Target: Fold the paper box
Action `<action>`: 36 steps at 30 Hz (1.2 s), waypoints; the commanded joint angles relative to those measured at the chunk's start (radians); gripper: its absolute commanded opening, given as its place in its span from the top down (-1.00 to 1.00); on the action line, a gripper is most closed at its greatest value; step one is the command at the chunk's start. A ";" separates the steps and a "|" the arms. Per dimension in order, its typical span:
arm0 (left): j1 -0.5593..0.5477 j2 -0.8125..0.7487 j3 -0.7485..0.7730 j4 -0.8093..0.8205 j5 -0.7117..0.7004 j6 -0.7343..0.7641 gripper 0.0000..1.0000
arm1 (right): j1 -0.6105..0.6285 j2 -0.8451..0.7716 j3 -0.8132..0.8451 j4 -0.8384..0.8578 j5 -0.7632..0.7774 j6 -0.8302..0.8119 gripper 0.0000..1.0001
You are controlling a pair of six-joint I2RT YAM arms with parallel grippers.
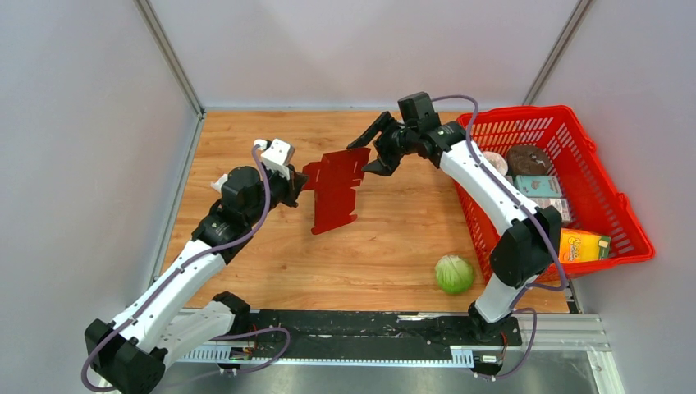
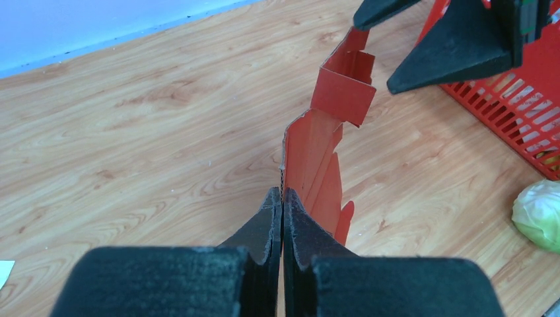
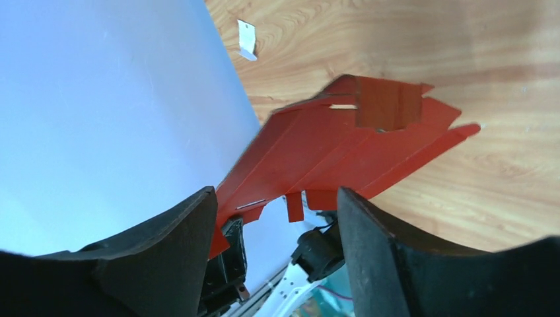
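Observation:
The paper box point(image 1: 335, 190) is a dark red cardboard blank with creased panels, held up off the wooden table. My left gripper point(image 1: 297, 187) is shut on its left edge; in the left wrist view the two pads point(image 2: 282, 198) pinch the thin sheet point(image 2: 317, 155) edge-on. My right gripper point(image 1: 359, 158) stands open at the blank's far right corner. In the right wrist view its jaws point(image 3: 277, 198) are wide apart, with the blank point(image 3: 343, 142) just beyond the tips and its near edge against the left finger point(image 3: 191, 224).
A bright red mesh basket point(image 1: 603, 176) with packets and food sits at the right, close behind the right arm. A green cabbage point(image 1: 454, 273) lies on the table near the front right. Grey walls close in the left, back and right.

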 commanded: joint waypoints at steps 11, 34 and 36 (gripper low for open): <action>-0.011 -0.003 -0.012 0.053 0.060 0.078 1.00 | 0.021 -0.015 -0.093 0.092 -0.040 0.294 -0.22; -0.035 -0.004 -0.015 0.032 0.020 0.133 1.00 | 0.032 0.001 -0.136 0.164 -0.075 0.374 0.41; -0.037 -0.006 -0.017 0.038 0.017 0.131 1.00 | 0.033 0.002 -0.144 0.170 -0.083 0.380 0.50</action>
